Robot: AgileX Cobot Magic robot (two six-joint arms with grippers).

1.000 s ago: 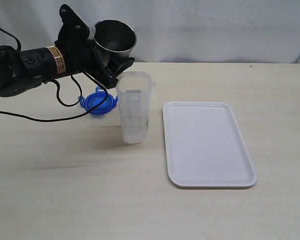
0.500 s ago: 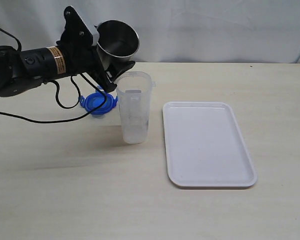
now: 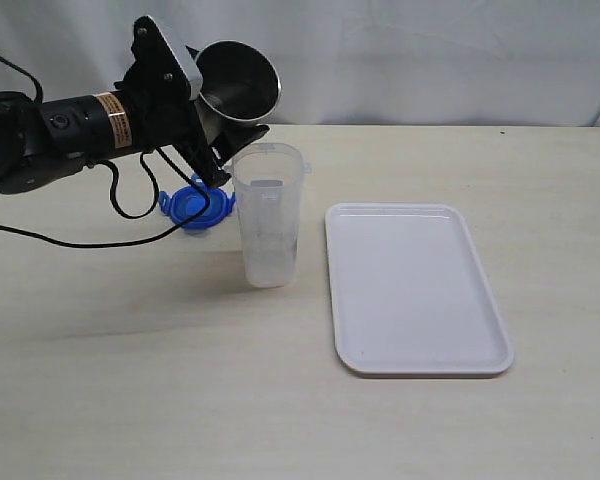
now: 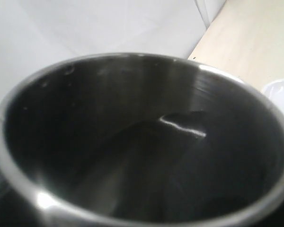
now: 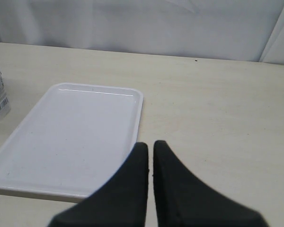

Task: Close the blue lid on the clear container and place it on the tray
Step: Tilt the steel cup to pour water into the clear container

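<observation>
The clear container (image 3: 268, 215) stands upright and lidless, the blue lid (image 3: 192, 206) lying at its ten o'clock, the tray (image 3: 417, 290) beside it at three o'clock. At eleven o'clock the left gripper (image 3: 220, 125) clasps a steel cup (image 3: 235, 80) — tipped further than a second ago — its dark inside filling the left wrist view. Only the right wrist view shows the right gripper (image 5: 150, 153), pinched together empty, and the container's small printed sticker (image 5: 1, 103) — unreadable.
</observation>
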